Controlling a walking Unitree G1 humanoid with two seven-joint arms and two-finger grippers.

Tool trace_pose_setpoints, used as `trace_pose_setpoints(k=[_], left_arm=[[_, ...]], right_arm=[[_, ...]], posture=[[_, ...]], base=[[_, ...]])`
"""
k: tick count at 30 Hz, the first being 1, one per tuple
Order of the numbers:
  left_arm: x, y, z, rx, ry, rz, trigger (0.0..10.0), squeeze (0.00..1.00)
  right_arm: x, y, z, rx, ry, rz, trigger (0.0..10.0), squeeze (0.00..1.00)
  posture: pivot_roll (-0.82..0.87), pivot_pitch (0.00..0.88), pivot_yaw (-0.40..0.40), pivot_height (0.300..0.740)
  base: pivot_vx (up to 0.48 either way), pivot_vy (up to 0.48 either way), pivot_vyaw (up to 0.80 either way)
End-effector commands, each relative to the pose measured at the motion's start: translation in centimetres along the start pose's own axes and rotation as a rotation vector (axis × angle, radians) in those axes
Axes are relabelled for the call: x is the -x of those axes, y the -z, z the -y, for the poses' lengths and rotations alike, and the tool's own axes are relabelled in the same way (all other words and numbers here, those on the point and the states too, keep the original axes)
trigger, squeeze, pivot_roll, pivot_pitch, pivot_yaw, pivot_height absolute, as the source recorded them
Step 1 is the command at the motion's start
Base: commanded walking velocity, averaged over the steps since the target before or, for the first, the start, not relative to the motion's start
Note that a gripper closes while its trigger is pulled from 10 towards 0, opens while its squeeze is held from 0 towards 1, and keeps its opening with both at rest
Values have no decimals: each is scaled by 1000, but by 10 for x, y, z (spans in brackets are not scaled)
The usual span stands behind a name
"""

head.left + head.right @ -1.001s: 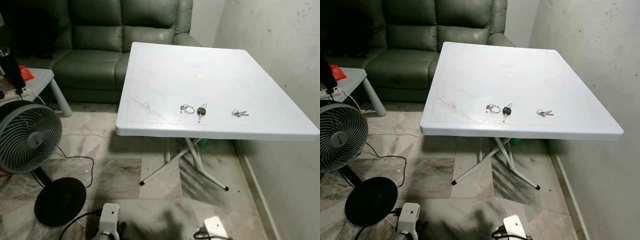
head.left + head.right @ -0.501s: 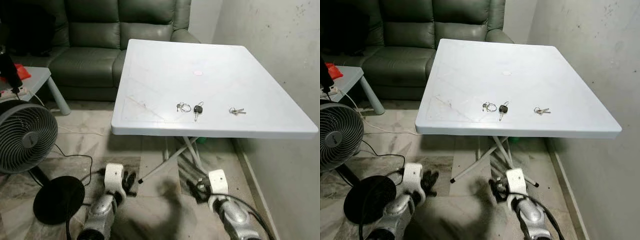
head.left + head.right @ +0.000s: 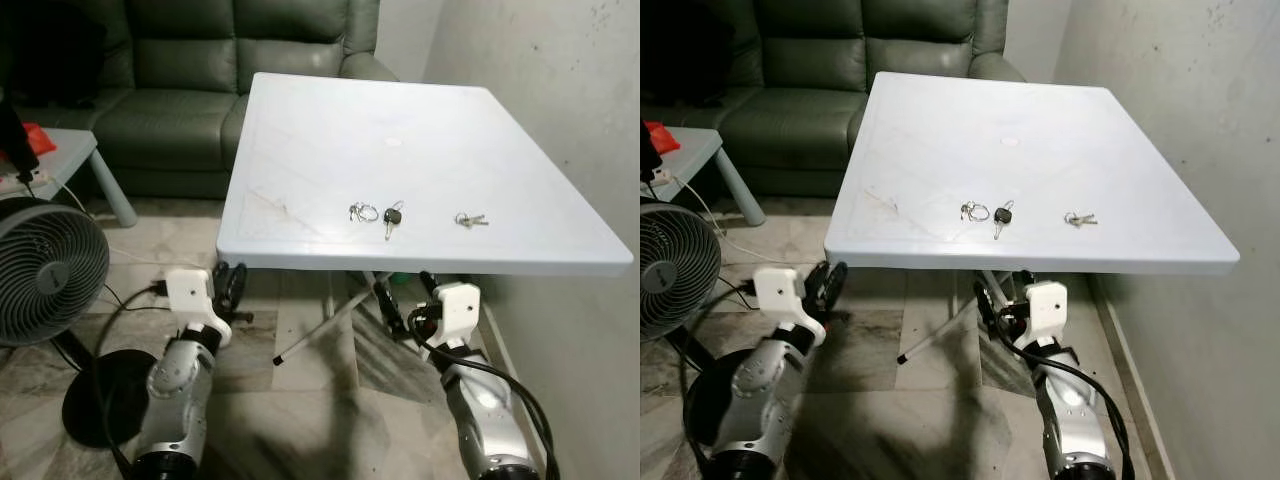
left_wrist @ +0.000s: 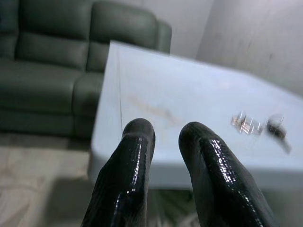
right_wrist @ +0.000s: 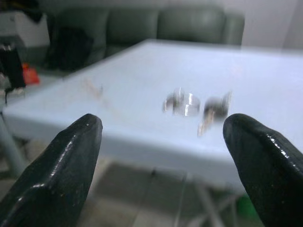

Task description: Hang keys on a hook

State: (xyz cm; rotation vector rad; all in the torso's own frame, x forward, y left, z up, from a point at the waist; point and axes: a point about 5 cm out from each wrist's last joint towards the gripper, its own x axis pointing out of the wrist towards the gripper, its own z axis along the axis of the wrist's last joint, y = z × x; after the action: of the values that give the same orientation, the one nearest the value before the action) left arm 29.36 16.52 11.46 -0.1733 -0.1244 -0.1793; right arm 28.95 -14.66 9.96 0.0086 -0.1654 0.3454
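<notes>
Left eye view: white folding table (image 3: 330, 130), carrying three key lots near its front edge, above and beyond both pincers. Right pincer (image 5: 163, 156), fingers spread wide and empty, is aimed at the ring bunch (image 3: 363, 212) and black-headed key (image 3: 392, 218), likely lining up a pick; small key pair (image 3: 470, 220) lies apart. Left pincer (image 4: 165, 142), narrowly parted, holds nothing below the rim.

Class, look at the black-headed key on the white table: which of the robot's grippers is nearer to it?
The right gripper. It sits just below the table edge, almost under the black-headed key. The left gripper is off near the table's left corner, farther away.
</notes>
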Motion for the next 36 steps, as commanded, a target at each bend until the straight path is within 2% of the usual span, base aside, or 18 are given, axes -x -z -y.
trace_pose_setpoints(k=[1, 3, 7, 11, 16, 31, 36], left_arm=[[0, -16, -2, 4, -9, 25, 10000, 0], [5, -27, -7, 14, -38, 52, 10000, 0], [11, -25, -12, 17, -59, 30, 10000, 0], [17, -21, -13, -51, -55, -19, 10000, 0], [14, -26, -11, -81, -48, -33, 10000, 0], [9, -26, -8, -101, -52, -70, 10000, 0], [8, -27, -8, -101, -48, -71, 10000, 0]], right_arm=[[0, -12, 1, 48, -12, 23, 10000, 0], [2, -20, 0, 42, -7, 39, 10000, 0], [7, -15, 2, 10, 14, 14, 10000, 0], [5, -18, 0, 20, 15, 2, 10000, 0], [-2, -26, 1, 24, 2, 8, 10000, 0], [-2, -24, 0, 23, -4, -17, 10000, 0], [-2, -24, -2, 20, -8, -20, 10000, 0]], posture=[[-32, 0, -58, 740], [-33, 0, -60, 740], [-27, 0, -64, 740], [-22, 0, -69, 740], [-8, 0, -75, 740], [-11, 0, -70, 740], [-13, 0, -70, 740]], base=[[0, 0, 0], [0, 0, 0], [0, 0, 0], [0, 0, 0], [0, 0, 0], [0, 0, 0], [271, 0, 0]])
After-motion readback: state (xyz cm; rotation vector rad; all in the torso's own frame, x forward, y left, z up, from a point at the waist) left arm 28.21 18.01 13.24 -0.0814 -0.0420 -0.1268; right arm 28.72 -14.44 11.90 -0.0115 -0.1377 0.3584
